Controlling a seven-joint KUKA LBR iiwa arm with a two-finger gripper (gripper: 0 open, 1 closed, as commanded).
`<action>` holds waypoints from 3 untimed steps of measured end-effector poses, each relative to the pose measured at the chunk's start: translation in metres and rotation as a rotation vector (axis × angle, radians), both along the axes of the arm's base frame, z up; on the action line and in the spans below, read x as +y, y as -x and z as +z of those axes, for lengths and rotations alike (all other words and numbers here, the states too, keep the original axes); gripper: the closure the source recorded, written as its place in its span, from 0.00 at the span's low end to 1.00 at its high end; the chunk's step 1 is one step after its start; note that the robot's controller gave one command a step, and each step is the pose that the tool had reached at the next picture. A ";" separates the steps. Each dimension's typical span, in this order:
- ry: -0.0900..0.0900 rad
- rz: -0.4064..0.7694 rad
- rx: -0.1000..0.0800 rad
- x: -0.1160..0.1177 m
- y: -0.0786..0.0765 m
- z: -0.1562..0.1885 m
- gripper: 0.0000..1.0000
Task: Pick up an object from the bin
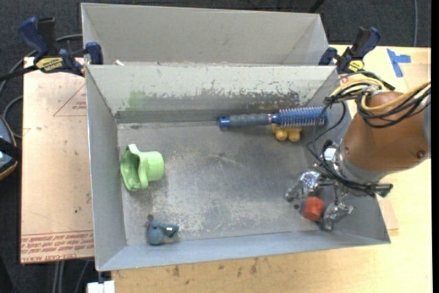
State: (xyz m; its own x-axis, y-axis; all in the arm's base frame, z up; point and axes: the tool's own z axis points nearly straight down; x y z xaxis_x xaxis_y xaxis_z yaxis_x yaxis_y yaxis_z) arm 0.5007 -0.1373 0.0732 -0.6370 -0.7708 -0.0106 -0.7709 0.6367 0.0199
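We saw the pincer (315,206) spread open, straddling a small red block (313,210) at the bin's (226,182) 4 o'clock corner — so close to the wall that we figured a finger could snag there and nudge the block away.

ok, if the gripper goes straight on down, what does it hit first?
Most likely the small red block in the bin's near right corner: the gripper points down with fingers spread either side of it. Under that, the bin floor. Its height above the block is unclear.
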 end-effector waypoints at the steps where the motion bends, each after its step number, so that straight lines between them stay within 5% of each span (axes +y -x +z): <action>1: -0.009 0.432 -0.009 0.001 -0.013 0.000 0.00; 2: 0.002 0.432 -0.017 -0.004 -0.015 0.001 1.00; 3: 0.019 0.429 -0.021 -0.002 -0.017 0.065 1.00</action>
